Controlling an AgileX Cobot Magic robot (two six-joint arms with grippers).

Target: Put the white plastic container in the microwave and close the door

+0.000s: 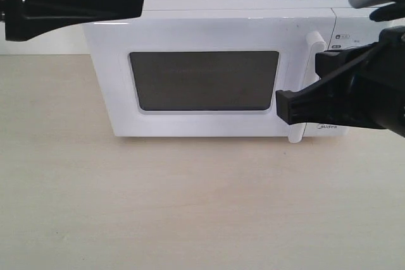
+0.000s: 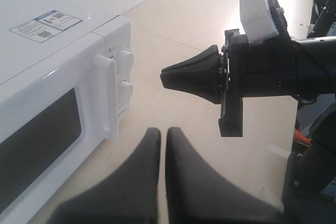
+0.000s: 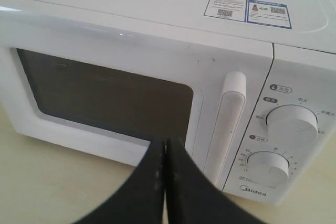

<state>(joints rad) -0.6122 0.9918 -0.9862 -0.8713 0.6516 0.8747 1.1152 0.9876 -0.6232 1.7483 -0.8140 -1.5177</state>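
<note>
Pale wood-grain table [image 1: 190, 207] runs up to a white wall [image 1: 44, 47], and the microwave [image 1: 209, 26] stands on it towards the back, facing the exterior camera. Its door [image 1: 107, 80] is closed flush against the body. The dark window [image 1: 204, 80] gives no view inside, so whether the white plastic container is in there cannot be told. The vertical white bar handle [image 3: 231, 124] runs down the door's right edge, just beside the two round dials [image 3: 291, 121] stacked on the control panel. Two stickers [image 3: 249, 10] lie flat on the top, near its right front corner.

The right gripper [image 3: 166, 142] has its black fingers pressed together with nothing between them. In the exterior view it crosses in front of the lower half of the handle, tip pointing left. The left wrist view shows bare tabletop between that tip and the microwave's front, so it is apart from the door. The left gripper [image 2: 163, 132] is raised at the upper left of the exterior view, above the door's top left corner. Its fingers are closed to a thin slit and hold nothing
</note>
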